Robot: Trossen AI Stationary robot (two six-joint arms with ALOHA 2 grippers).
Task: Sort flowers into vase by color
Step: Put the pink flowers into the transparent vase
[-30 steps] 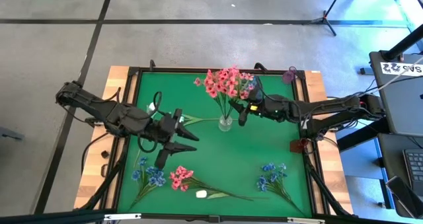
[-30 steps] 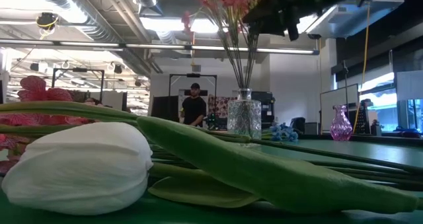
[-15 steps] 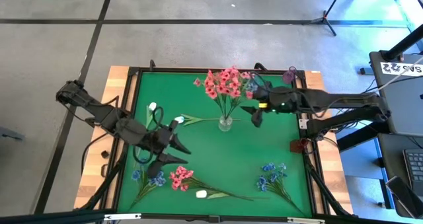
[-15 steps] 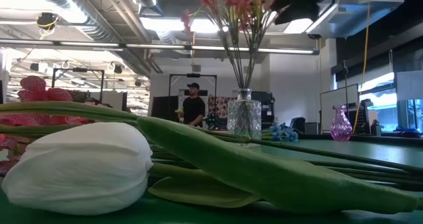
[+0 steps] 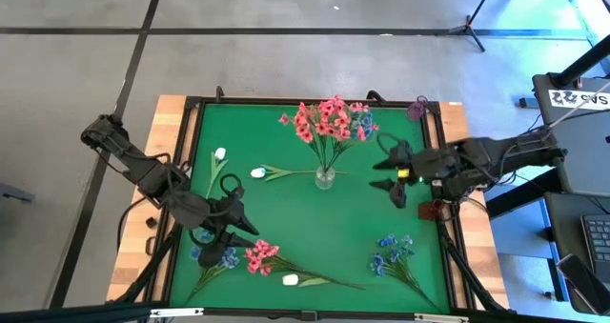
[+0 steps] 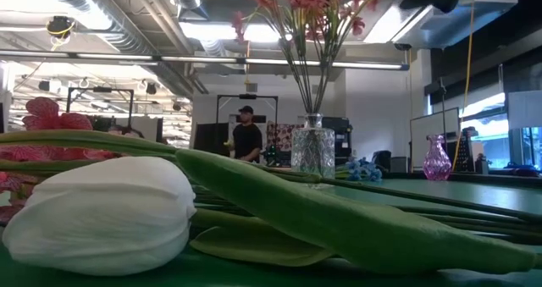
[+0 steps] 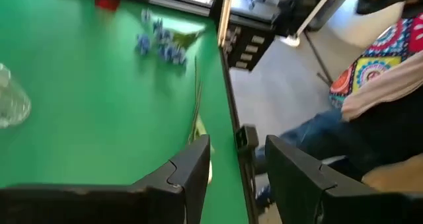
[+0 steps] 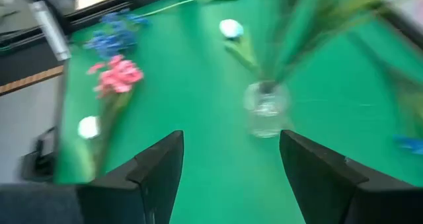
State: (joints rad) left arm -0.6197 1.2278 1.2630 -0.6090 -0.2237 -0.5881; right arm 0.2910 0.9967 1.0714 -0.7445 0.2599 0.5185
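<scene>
While a clear glass vase (image 5: 325, 178) near the middle of the green bench (image 5: 286, 132) holds a bunch of pink flowers (image 5: 324, 120), the right end effector (image 5: 392, 182) hovers just beside it, fingers spread and empty. Blue flowers (image 5: 215, 255), a pink sprig (image 5: 258, 256) and a white bud (image 5: 291, 279) lie along the near edge, more blue flowers (image 5: 394, 251) at the right, two white buds (image 5: 220, 154) behind. High over the left blue flowers, the left end effector (image 5: 235, 230) is spread, holding nothing.

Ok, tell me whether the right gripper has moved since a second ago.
Yes. In the high view the right gripper has drawn back from the glass vase toward the table's right edge, open and empty.
</scene>
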